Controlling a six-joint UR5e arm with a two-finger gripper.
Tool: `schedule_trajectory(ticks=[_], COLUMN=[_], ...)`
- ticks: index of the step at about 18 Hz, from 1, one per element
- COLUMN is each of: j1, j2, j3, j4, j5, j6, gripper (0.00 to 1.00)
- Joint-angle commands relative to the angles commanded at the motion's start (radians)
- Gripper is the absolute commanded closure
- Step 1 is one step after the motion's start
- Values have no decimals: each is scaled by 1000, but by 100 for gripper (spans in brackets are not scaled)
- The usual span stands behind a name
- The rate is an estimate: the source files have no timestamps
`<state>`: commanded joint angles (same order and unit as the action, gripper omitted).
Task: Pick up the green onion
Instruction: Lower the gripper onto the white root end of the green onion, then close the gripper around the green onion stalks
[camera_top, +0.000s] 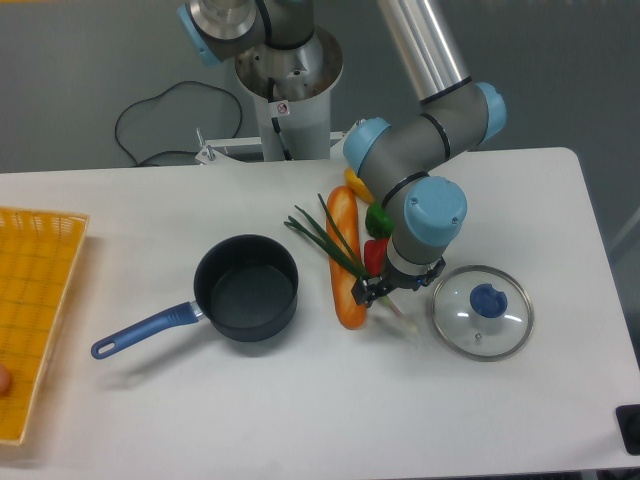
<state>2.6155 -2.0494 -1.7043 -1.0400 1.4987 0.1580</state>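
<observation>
The green onion is lying slantwise across the orange loaf, its dark leaves splaying toward the upper left and its pale tip pointing down-right toward the glass lid. The gripper is sitting low over the stalk's lower part, just beside the loaf's right edge; its fingers appear to be straddling the stalk, but whether they are gripping it I cannot tell from this angle. The arm's blue-capped wrist is hiding most of a green pepper, a red vegetable and a yellow pepper crowding close behind. A dark saucepan with a blue handle is resting left of the loaf, and a yellow basket is sitting at the far left. Everything is lying on a white table, with a grey floor and black cable behind.
</observation>
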Motion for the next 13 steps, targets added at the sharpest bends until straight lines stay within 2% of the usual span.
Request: schedule_trajectory(ticks=[3, 7, 13], j1=[-2, -8, -9], j2=[-6, -17, -21], j3=[3, 5, 8], j4=[0, 20, 20], j5=[2, 2, 0], j6=[-9, -46, -63], gripper=[13, 22, 30])
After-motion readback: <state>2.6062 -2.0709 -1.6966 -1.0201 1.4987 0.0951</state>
